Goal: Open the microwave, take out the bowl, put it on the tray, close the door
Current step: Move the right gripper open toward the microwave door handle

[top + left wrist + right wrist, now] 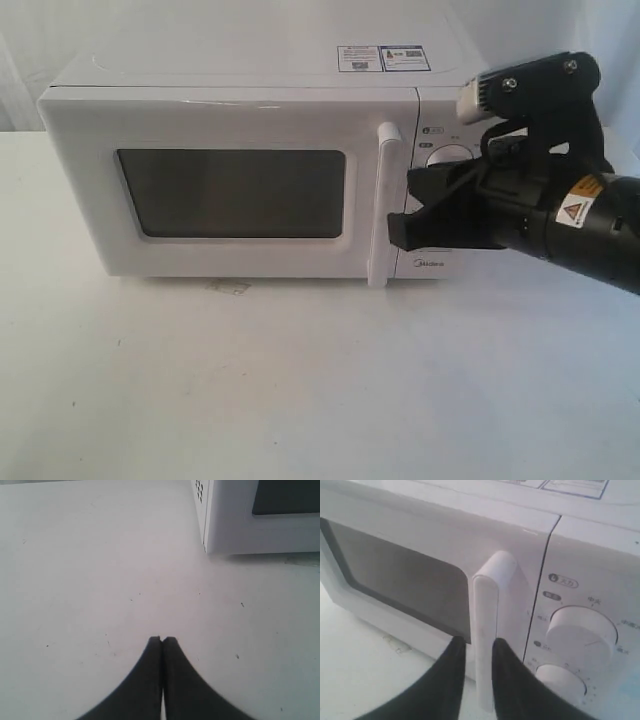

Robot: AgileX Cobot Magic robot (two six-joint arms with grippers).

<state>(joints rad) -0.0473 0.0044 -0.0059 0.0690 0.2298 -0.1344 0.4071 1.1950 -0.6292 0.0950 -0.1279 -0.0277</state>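
Note:
The white microwave [230, 95] stands on the table with its door [90, 200] closed, and the dark window [235, 192] shows nothing inside. The bowl is hidden and no tray is in view. My right gripper [405, 205] is at the vertical bar handle [382, 170]. In the right wrist view the gripper [479, 641] is open, and its two black fingers straddle the handle [487, 605] with a thin gap on the window side. My left gripper [162, 639] is shut on nothing, well above the bare table, short of the oven's corner [207, 530]. It does not appear in the exterior view.
Two round white knobs [580, 635] [562, 680] sit on the panel right of the handle. Stickers [385, 57] lie on the oven's top. A small mark [230, 287] shows on the white table [300, 380] just in front of the door.

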